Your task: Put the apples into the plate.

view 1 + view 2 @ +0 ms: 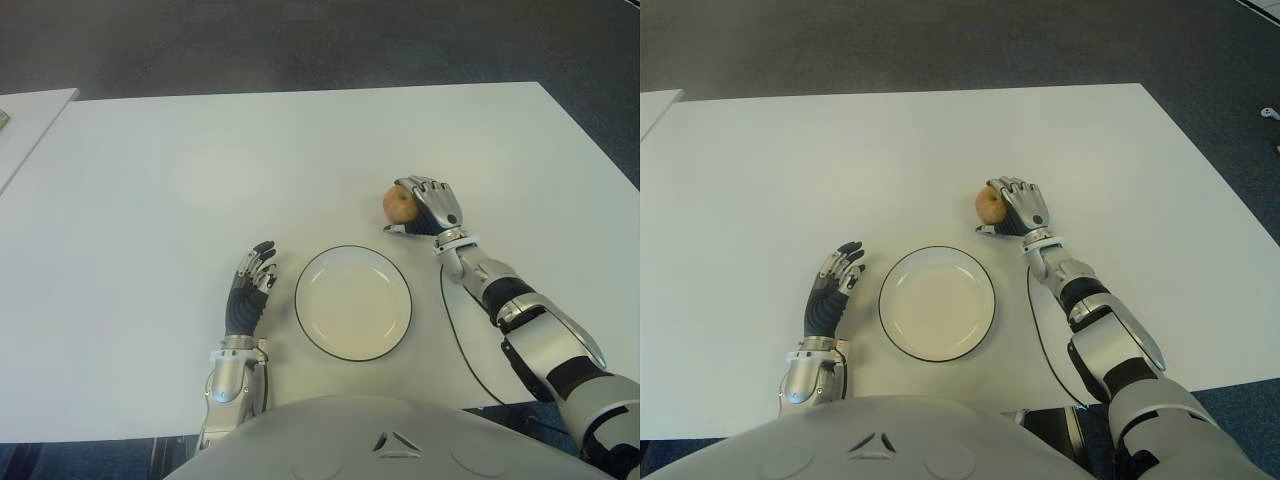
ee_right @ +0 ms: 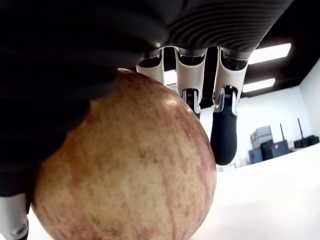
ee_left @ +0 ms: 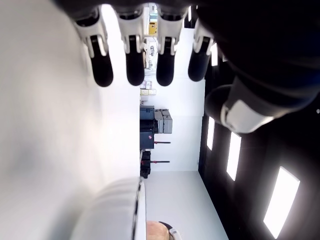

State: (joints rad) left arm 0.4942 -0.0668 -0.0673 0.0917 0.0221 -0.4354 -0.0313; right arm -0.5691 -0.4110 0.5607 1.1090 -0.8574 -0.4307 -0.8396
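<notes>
One reddish-yellow apple (image 1: pixel 397 205) stands on the white table (image 1: pixel 180 170), beyond the right side of the plate. My right hand (image 1: pixel 428 208) is cupped against its right side, fingers curled over the top and thumb low at the front. In the right wrist view the apple (image 2: pixel 125 165) fills the palm, with the fingers (image 2: pixel 223 125) bent past it. The white plate (image 1: pixel 353 302) with a dark rim lies near the front edge and holds nothing. My left hand (image 1: pixel 250 290) shows just left of the plate, fingers relaxed and holding nothing.
A thin black cable (image 1: pixel 452 325) runs over the table along my right forearm. A second white table (image 1: pixel 25 115) stands at the far left. Dark carpet lies beyond the far edge.
</notes>
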